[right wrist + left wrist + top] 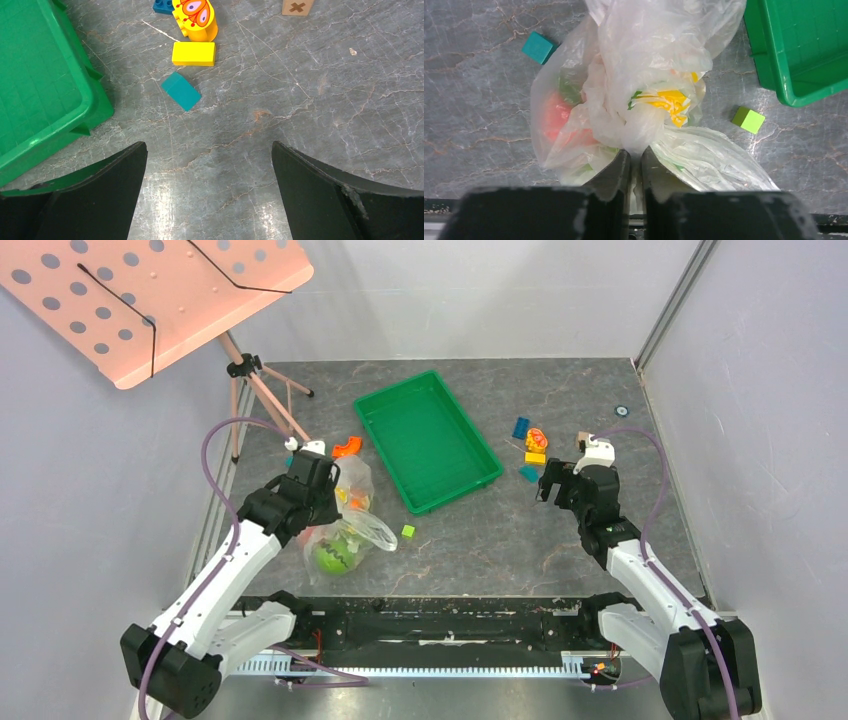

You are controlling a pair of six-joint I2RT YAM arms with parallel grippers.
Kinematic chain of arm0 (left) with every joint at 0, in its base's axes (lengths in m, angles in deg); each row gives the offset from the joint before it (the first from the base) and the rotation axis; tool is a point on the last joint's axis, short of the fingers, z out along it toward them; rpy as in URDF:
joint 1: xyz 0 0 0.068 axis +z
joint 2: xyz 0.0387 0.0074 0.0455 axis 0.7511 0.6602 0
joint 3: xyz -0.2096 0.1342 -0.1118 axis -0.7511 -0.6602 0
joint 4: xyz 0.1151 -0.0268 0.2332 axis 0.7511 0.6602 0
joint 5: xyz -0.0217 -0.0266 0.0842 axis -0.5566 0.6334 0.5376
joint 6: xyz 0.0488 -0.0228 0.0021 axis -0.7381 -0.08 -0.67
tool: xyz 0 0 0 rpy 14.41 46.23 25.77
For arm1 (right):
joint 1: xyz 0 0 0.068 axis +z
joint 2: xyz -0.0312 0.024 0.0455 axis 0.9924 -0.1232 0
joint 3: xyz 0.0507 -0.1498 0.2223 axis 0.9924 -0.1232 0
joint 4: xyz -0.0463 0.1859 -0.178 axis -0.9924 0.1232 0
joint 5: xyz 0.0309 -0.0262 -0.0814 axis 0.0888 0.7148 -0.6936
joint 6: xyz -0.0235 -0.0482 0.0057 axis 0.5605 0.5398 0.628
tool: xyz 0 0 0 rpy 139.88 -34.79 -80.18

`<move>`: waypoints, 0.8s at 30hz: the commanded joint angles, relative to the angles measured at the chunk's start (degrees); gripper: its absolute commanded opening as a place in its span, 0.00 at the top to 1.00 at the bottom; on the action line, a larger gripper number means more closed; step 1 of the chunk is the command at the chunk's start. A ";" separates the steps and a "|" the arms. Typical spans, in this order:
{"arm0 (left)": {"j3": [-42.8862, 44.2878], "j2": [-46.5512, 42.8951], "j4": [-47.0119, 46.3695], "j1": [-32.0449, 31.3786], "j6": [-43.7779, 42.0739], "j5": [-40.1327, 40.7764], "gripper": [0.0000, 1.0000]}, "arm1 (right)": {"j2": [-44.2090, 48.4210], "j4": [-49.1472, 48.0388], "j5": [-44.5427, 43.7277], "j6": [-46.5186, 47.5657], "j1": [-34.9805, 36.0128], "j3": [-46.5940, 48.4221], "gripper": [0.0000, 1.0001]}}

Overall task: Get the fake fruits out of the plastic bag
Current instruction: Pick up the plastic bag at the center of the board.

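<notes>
Film of the plastic bag [649, 60] is gathered into a fold and pinched between the left fingers [624, 162], which are pressed almost together. The bag lies on the counter [560, 540] at the near left, beside the green tray [400, 415], with the fake fruits inside. To do this step well, I think the lift should be slow and straight up, so the thin film does not slip or tear. The right fingers [115, 190] are spread wide over the counter near a yellow block [193, 53], holding nothing. Only the left wrist view shows the pinch. Only the top view shows the striped green ball [333, 556].
</notes>
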 commanded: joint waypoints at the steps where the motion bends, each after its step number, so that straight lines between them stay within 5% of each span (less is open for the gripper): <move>1: 2.90 -1.43 -1.02 -0.10 -2.00 -0.23 0.92 | 1.16 -0.70 0.49 -0.67 -0.20 1.68 0.02; 5: 4.06 -2.83 -4.97 -0.10 -6.87 -6.38 0.98 | 2.32 -1.07 3.21 0.92 -0.17 1.96 0.02; 14: 7.13 -2.11 -11.92 -0.80 -20.08 -31.36 0.98 | 8.54 -18.60 32.15 2.97 3.01 0.44 0.04; 24: 10.10 -2.09 -6.87 -9.27 -31.35 -31.14 0.98 | 4.82 -24.85 47.04 18.85 18.84 5.43 0.07</move>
